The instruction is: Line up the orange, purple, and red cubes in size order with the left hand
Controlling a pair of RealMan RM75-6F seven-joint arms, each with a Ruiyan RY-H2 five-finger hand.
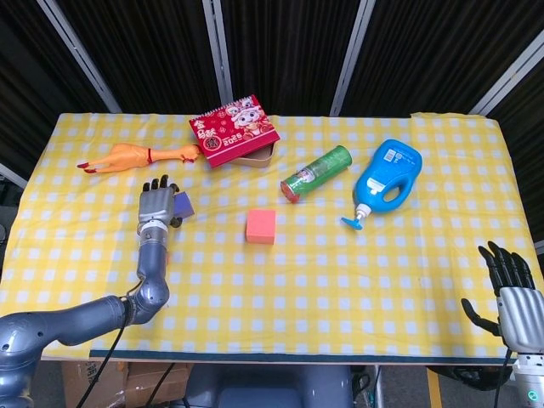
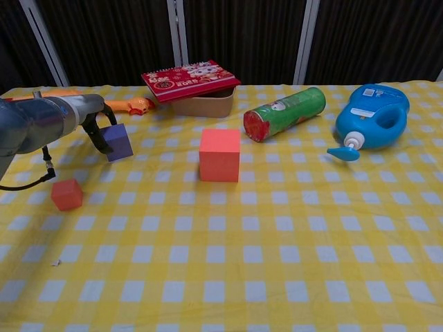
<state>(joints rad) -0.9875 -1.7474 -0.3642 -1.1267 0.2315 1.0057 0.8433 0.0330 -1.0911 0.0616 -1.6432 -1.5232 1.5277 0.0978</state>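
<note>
Sideways, left hand (image 1: 155,204) beside purple cube (image 2: 117,141).

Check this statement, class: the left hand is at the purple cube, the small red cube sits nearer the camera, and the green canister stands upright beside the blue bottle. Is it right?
Not quite. The green canister lies on its side, not upright, as the chest view shows. The rest holds: the left hand is at the purple cube, the small red cube sits nearer the camera, and the blue bottle is beside the canister.
</note>
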